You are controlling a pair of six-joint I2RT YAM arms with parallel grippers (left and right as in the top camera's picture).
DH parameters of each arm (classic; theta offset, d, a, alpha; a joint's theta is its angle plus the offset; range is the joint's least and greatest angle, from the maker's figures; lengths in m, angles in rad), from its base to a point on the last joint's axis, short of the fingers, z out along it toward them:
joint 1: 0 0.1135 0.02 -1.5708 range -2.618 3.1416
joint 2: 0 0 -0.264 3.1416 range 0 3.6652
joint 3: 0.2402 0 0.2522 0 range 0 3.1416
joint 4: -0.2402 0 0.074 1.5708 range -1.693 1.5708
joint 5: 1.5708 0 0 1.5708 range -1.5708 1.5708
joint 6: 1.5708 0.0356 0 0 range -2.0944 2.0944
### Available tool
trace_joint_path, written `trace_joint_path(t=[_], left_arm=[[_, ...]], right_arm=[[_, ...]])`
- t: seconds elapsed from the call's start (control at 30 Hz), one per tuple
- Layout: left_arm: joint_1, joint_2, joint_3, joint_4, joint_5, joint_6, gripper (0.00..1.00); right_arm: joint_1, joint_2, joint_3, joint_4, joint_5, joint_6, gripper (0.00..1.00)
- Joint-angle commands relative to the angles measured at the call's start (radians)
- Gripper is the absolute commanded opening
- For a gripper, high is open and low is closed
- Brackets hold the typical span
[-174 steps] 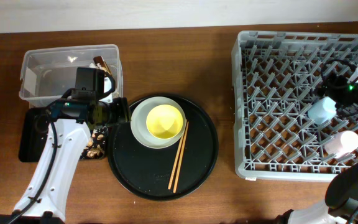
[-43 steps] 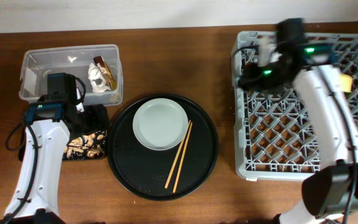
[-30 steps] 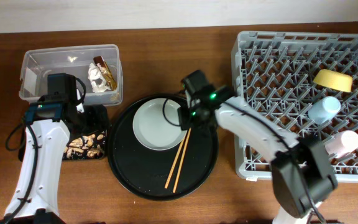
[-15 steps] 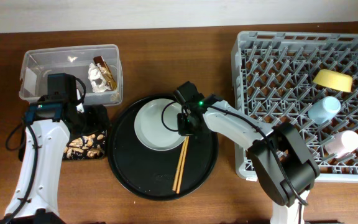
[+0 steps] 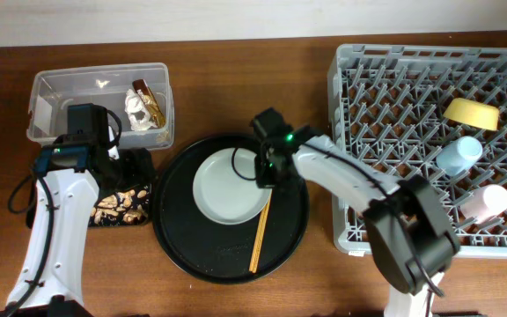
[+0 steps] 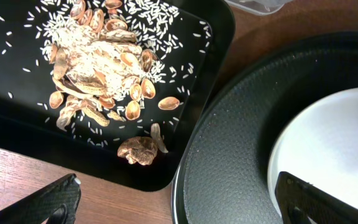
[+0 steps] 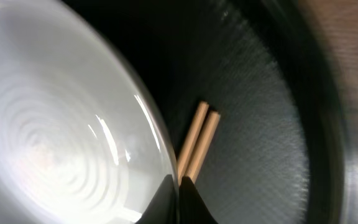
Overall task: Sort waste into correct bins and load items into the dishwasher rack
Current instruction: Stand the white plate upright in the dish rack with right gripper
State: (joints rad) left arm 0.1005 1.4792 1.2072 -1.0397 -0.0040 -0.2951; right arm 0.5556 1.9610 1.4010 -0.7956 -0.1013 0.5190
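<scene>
Here the right gripper (image 7: 179, 185), its fingers pressed together, grips the rim of the pale grey-green plate-bowl (image 7: 61, 124); the left gripper (image 6: 182, 194) hangs spread open.

The pale grey-green plate-bowl (image 5: 230, 185) is glossy and smooth; the large round black tray (image 5: 183, 238) matt, finely grained; the chopsticks (image 5: 261, 233) plain wood.
</scene>
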Motion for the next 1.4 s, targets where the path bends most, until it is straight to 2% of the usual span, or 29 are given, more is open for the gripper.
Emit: trace_joint_path(t=[0.0,0.17,0.27,0.37,0.43,0.57,0.73,1.03,1.2,1.23,1.27,1.3,1.37], left_arm=[[0.003,-0.017,0.003,-0.002,0.008,-0.003,0.99],[0.003,-0.017,0.003,-0.002,0.008,-0.003,0.99],[0.003,-0.017,0.003,-0.002,0.008,-0.003,0.99],[0.003,-0.017,0.003,-0.002,0.008,-0.003,1.00],[0.003,-0.017,0.003,-0.002,0.008,-0.003,0.99],[0.003,-0.017,0.003,-0.002,0.008,-0.003,0.99],[0.003,-0.017,0.003,-0.001,0.008,-0.003,1.00],[0.003,-0.017,0.003,-0.001,0.008,-0.003,0.99],[0.003,-0.017,0.003,-0.001,0.008,-0.003,0.99],[0.003,-0.017,0.003,-0.001,0.008,-0.003,0.99],[0.003,-0.017,0.003,-0.002,0.008,-0.003,0.99],[0.003,-0.017,0.003,-0.002,0.008,-0.003,0.99],[0.003,-0.017,0.003,-0.002,0.008,-0.003,0.99]], right_arm=[[-0.066,-0.153,0.116,-0.052,0.084,-0.085,0.04],[-0.174,-0.290,0.179,-0.079,0.371,-0.244,0.04],[-0.228,-0.338,0.192,-0.064,0.611,-0.305,0.04],[-0.294,-0.358,0.193,-0.010,0.986,-0.307,0.04],[-0.337,-0.354,0.193,0.034,1.110,-0.334,0.04],[-0.420,-0.342,0.192,0.105,1.160,-0.366,0.04],[-0.507,-0.299,0.192,0.099,1.128,-0.366,0.04],[-0.510,-0.133,0.186,0.043,1.020,-0.360,0.04],[-0.509,-0.109,0.186,0.021,0.964,-0.346,0.04],[-0.509,-0.113,0.186,0.010,0.965,-0.346,0.10],[-0.509,-0.120,0.187,-0.016,0.964,-0.346,0.27],[-0.509,-0.129,0.187,-0.035,0.964,-0.345,0.40],[-0.509,-0.166,0.187,-0.077,0.958,-0.290,0.48]])
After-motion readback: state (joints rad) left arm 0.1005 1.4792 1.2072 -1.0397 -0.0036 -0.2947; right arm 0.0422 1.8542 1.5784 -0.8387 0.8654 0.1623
